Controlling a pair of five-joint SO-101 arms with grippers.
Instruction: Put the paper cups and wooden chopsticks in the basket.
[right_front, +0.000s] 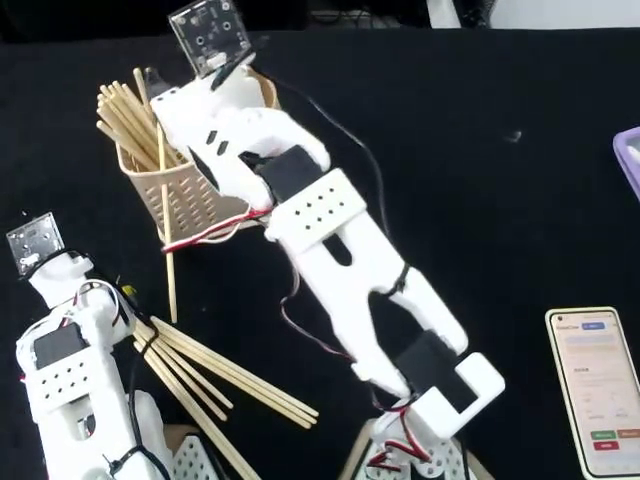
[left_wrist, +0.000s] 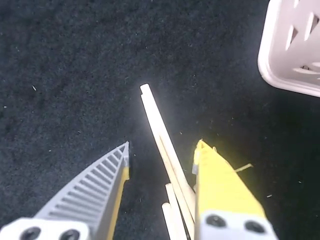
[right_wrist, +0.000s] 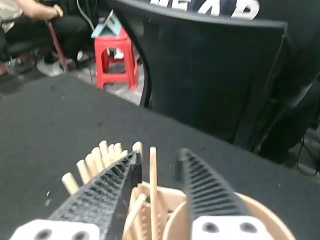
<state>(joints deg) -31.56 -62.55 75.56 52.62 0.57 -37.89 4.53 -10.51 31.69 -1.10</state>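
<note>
Loose wooden chopsticks (right_front: 240, 380) lie near left on the bench (right_front: 480, 150); more stand in the basket (right_front: 190, 200), far left. Left pincer (left_wrist: 163, 145) apart, straddling some. Right pincer (right_wrist: 159, 154) apart over the basket, one stick between. Sticks look light, stiff and likely to roll; grip mid-length.

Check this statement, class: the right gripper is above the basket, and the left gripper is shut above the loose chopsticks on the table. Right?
No. The left gripper is open, not shut: the left wrist view shows its jaws apart, either side of the loose chopsticks on the table. The right gripper is above the basket.
</note>
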